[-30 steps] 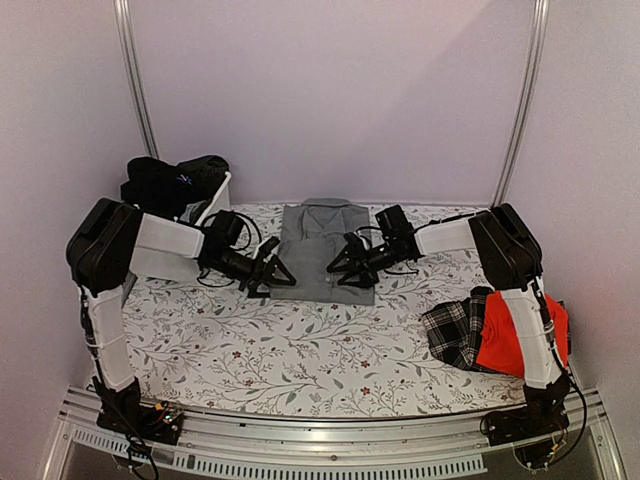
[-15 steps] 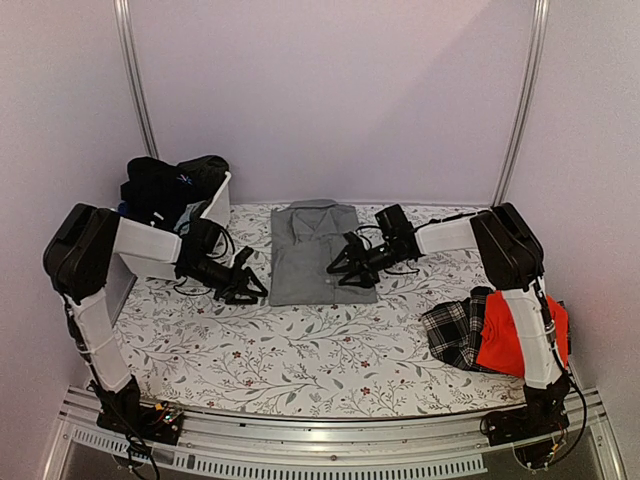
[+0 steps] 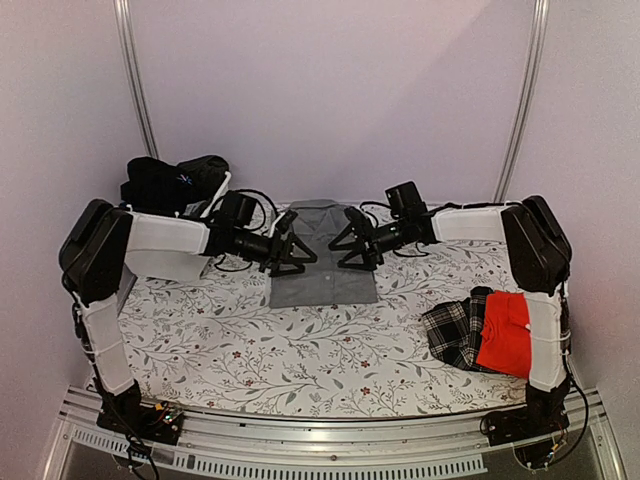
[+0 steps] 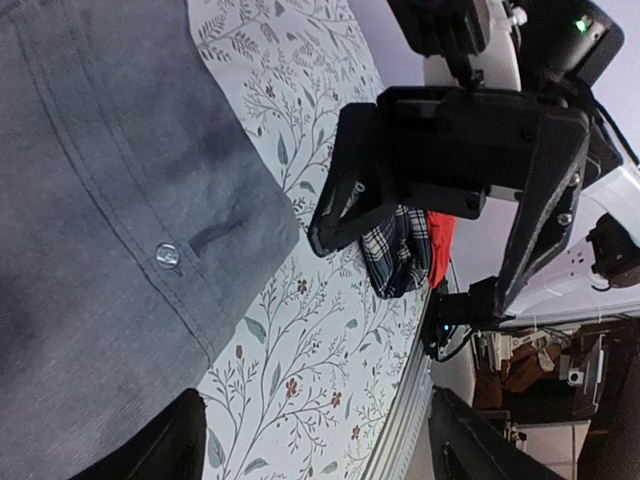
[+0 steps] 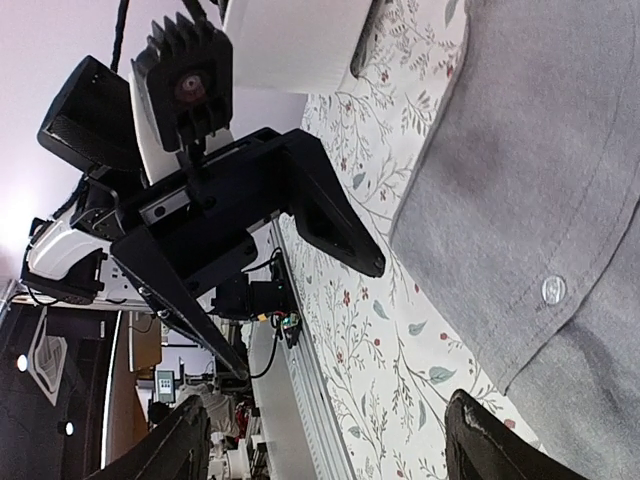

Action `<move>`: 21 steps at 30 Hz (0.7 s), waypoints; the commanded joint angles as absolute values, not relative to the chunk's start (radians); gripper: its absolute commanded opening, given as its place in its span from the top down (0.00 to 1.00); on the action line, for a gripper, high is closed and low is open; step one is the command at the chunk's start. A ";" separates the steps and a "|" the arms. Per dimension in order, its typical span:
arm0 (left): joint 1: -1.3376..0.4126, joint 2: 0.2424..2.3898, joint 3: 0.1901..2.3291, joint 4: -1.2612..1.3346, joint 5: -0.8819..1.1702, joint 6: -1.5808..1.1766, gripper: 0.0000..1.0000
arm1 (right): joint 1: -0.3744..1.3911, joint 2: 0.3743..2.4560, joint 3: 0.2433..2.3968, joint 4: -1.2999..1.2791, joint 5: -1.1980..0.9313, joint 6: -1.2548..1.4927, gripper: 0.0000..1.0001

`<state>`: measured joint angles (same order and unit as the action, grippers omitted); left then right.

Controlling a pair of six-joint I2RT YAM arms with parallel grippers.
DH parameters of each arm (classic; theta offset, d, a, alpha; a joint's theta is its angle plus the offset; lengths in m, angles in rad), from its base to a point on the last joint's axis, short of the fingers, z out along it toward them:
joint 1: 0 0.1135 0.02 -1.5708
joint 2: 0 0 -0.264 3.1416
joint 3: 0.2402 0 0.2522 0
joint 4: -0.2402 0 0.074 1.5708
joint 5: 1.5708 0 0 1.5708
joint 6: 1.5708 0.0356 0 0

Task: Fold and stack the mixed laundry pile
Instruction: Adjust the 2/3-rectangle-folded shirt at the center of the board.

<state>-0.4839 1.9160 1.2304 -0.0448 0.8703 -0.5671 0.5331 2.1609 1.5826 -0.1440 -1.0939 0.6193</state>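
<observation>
Done: the grey shirt lies folded flat at the centre-back of the worktop.
Left: dark garments in the tub; grey shirt not yet on the stack of red shirt and plaid cloth at right.
Axis: near-to-far, collar toward the wall.
Left tool: spread, empty, at the shirt's left edge.
Right tool: spread, empty, at its right edge.

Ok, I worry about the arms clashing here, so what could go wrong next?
The left gripper and right gripper hang open, facing each other over the grey shirt; closing in together, their fingers might collide. An open finger could also snag the folded shirt and spoil its fold.
</observation>
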 commanded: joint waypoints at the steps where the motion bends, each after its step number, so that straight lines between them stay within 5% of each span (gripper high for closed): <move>1: -0.545 2.020 1.224 0.164 0.937 -0.749 0.18 | 0.540 2.218 1.466 0.066 -1.165 0.809 0.20; 9: -0.532 2.114 1.070 0.228 0.869 -0.849 0.02 | 0.526 2.366 1.396 0.036 -1.114 0.845 0.18; 16: -0.461 1.993 0.908 0.143 0.823 -0.805 0.00 | 0.511 2.271 1.229 -0.066 -1.076 0.759 0.17; 21: -0.469 1.856 1.023 0.034 0.860 -0.645 0.00 | 0.499 2.104 1.343 -0.140 -1.119 0.622 0.18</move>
<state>-0.4770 1.9392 0.9482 0.1581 0.8795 -0.7586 0.5156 2.2093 1.2781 0.0105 -1.1522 0.7338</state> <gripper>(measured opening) 0.996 0.824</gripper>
